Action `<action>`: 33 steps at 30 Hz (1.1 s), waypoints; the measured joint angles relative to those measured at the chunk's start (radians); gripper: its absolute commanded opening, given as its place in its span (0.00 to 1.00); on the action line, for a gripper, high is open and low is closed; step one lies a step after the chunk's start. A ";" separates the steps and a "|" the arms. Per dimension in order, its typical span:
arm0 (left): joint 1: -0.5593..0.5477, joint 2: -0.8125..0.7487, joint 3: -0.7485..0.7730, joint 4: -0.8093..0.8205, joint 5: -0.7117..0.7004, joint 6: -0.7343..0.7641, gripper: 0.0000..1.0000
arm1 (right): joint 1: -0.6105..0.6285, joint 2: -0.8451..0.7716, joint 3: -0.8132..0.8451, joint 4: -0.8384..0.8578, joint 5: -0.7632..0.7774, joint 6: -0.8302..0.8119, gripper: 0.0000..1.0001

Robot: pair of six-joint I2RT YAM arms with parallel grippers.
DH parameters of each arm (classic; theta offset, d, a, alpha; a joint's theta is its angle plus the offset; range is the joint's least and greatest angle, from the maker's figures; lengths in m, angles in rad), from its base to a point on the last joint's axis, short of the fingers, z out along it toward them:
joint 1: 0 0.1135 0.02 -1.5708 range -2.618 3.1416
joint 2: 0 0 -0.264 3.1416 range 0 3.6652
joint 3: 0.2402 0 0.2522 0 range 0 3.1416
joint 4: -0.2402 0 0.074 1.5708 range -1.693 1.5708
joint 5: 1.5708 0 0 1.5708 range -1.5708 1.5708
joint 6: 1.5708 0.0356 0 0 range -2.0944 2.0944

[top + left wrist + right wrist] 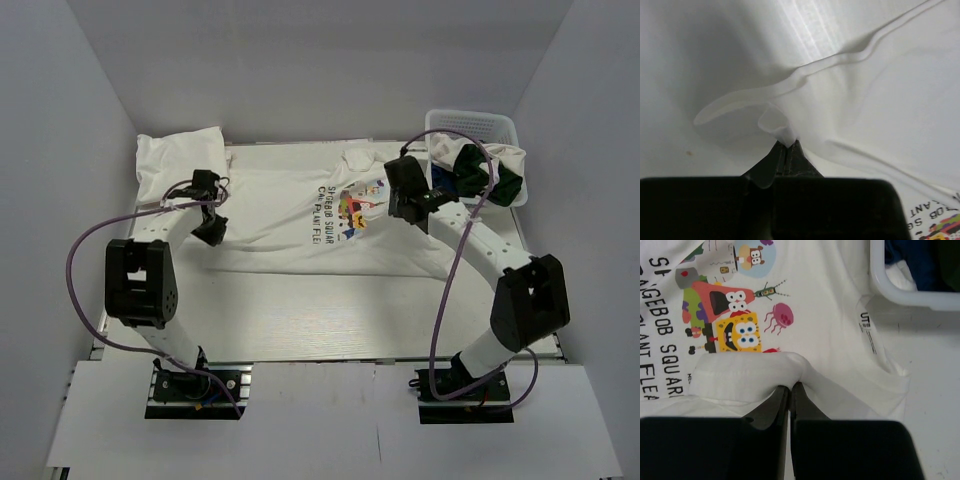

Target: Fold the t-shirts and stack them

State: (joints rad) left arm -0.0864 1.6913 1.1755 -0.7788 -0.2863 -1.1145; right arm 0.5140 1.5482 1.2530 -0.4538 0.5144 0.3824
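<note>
A white t-shirt with a cartoon print [330,215] lies spread across the middle of the table, print up. My left gripper [212,228] is shut on a pinch of its plain white edge [782,131] at the shirt's left side. My right gripper [403,212] is shut on a folded-over hem of the same shirt [750,375], just below the cartoon figures [735,330]. A folded white t-shirt [178,160] lies at the far left. Blue and dark green shirts [478,172] sit in the basket.
A white plastic lattice basket [472,125] stands at the far right corner; its rim shows in the right wrist view [900,292]. Bare table [330,310] runs along the front, between the shirt and the arm bases.
</note>
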 measured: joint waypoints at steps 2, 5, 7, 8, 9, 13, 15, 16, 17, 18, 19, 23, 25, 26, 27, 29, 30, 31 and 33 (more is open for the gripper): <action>0.002 0.024 0.028 0.031 0.005 0.009 0.00 | -0.019 0.040 0.017 0.040 -0.017 -0.036 0.00; 0.005 0.069 0.074 0.057 0.013 0.020 0.00 | -0.045 0.116 0.071 0.074 -0.043 -0.083 0.00; 0.006 0.109 0.116 0.060 0.014 0.026 0.00 | -0.061 0.172 0.109 0.085 -0.048 -0.106 0.00; 0.006 0.136 0.143 0.058 0.014 0.027 0.02 | -0.069 0.203 0.132 0.094 -0.050 -0.115 0.00; 0.006 0.158 0.163 0.057 0.014 0.027 0.05 | -0.079 0.235 0.150 0.106 -0.049 -0.126 0.00; 0.012 0.217 0.219 0.025 0.006 0.017 0.07 | -0.114 0.365 0.238 0.115 -0.049 -0.145 0.00; 0.019 0.230 0.245 -0.005 -0.003 0.005 0.13 | -0.134 0.433 0.300 0.112 -0.045 -0.147 0.00; 0.022 0.231 0.255 -0.016 -0.009 -0.002 0.18 | -0.142 0.457 0.327 0.105 -0.041 -0.147 0.00; 0.025 0.231 0.261 -0.026 -0.016 -0.009 0.25 | -0.149 0.476 0.349 0.100 -0.037 -0.147 0.04; 0.026 0.230 0.264 -0.031 -0.022 -0.014 0.34 | -0.156 0.490 0.368 0.096 -0.034 -0.146 0.20; 0.027 0.229 0.264 -0.032 -0.026 -0.013 0.59 | -0.161 0.499 0.380 0.092 -0.030 -0.142 0.63; 0.031 0.229 0.274 -0.052 -0.040 0.001 0.84 | -0.175 0.504 0.414 0.074 -0.026 -0.152 0.90; 0.031 0.229 0.299 -0.068 -0.040 0.011 0.87 | -0.178 0.501 0.420 0.074 -0.029 -0.156 0.90; 0.031 0.227 0.312 -0.067 -0.040 0.020 0.89 | -0.178 0.498 0.418 0.069 -0.035 -0.158 0.90; 0.031 0.224 0.320 -0.058 -0.039 0.032 0.89 | -0.177 0.490 0.412 0.067 -0.051 -0.158 0.90; 0.028 0.207 0.322 -0.045 -0.032 0.053 0.90 | -0.174 0.447 0.354 0.085 -0.103 -0.157 0.90; 0.026 0.195 0.317 -0.036 -0.023 0.066 0.93 | -0.172 0.421 0.322 0.087 -0.122 -0.155 0.90; 0.024 0.177 0.299 -0.008 -0.001 0.084 0.95 | -0.169 0.386 0.274 0.095 -0.151 -0.154 0.90; 0.016 0.130 0.236 0.048 0.045 0.111 1.00 | -0.161 0.307 0.170 0.114 -0.204 -0.145 0.90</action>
State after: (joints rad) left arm -0.0700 1.8217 1.4117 -0.7311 -0.2417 -1.0039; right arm 0.3534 1.8557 1.4227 -0.3401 0.3103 0.2371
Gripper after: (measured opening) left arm 0.972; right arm 0.896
